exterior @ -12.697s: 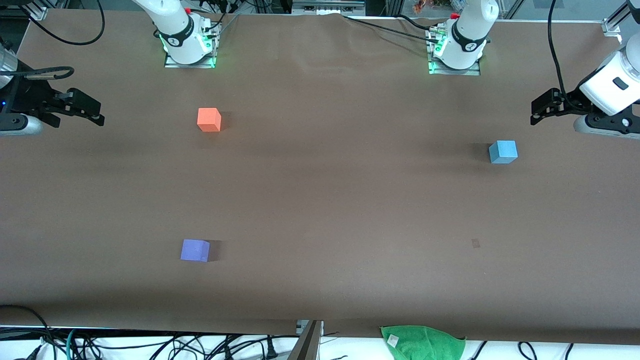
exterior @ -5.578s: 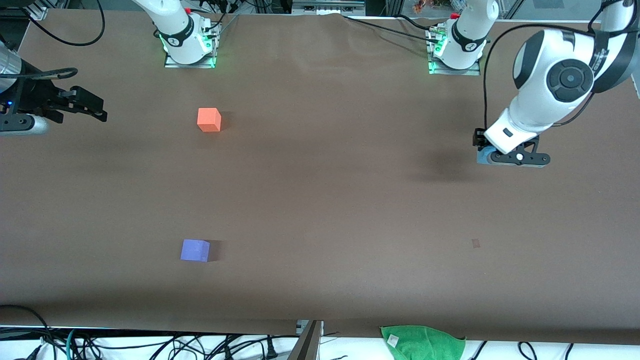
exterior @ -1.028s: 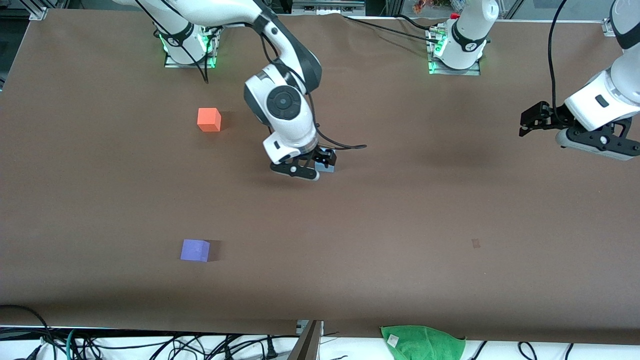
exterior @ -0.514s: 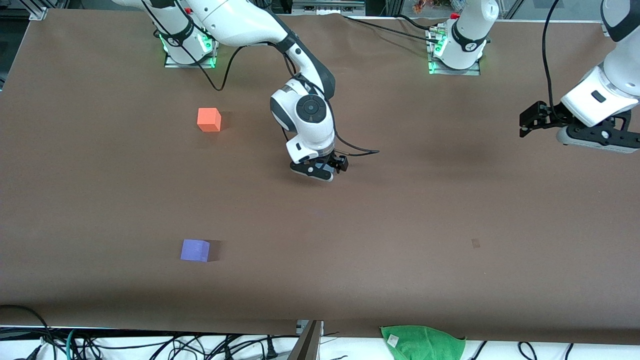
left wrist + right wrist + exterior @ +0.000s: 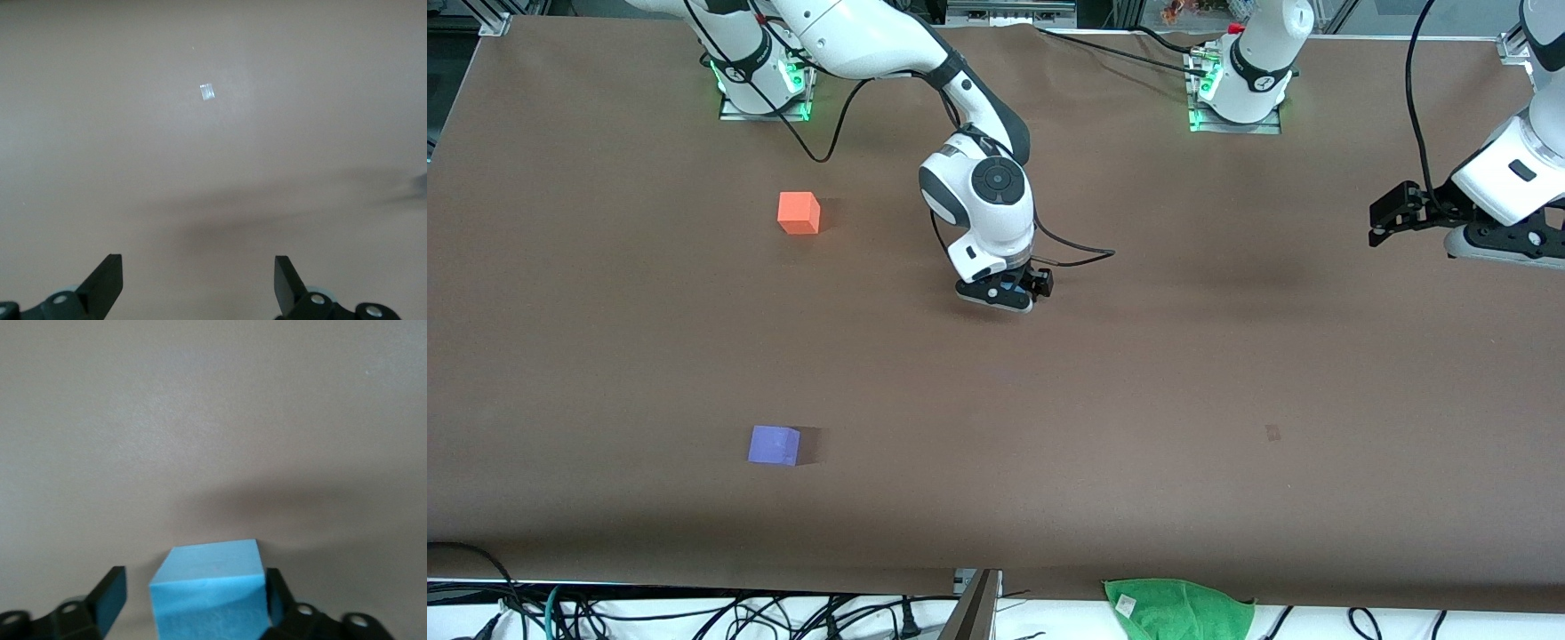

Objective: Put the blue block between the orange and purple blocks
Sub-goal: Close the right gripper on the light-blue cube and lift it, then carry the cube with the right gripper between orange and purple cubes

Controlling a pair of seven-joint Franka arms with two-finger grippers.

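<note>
The blue block sits on the brown table near its middle. It stands between the fingers of my right gripper, which is open, with a small gap at one finger. In the front view the right gripper is low over the table and hides most of the block. The orange block lies toward the right arm's end, close to the bases. The purple block lies nearer to the front camera than the orange one. My left gripper is open and empty over the left arm's end, and the left wrist view shows only table.
A green cloth hangs at the table's front edge. A small pale patch marks the table surface and also shows in the left wrist view. A black cable trails from the right wrist.
My right gripper has moved toward the left arm's end and come down around the blue block. My left gripper has drifted slightly at its end of the table.
</note>
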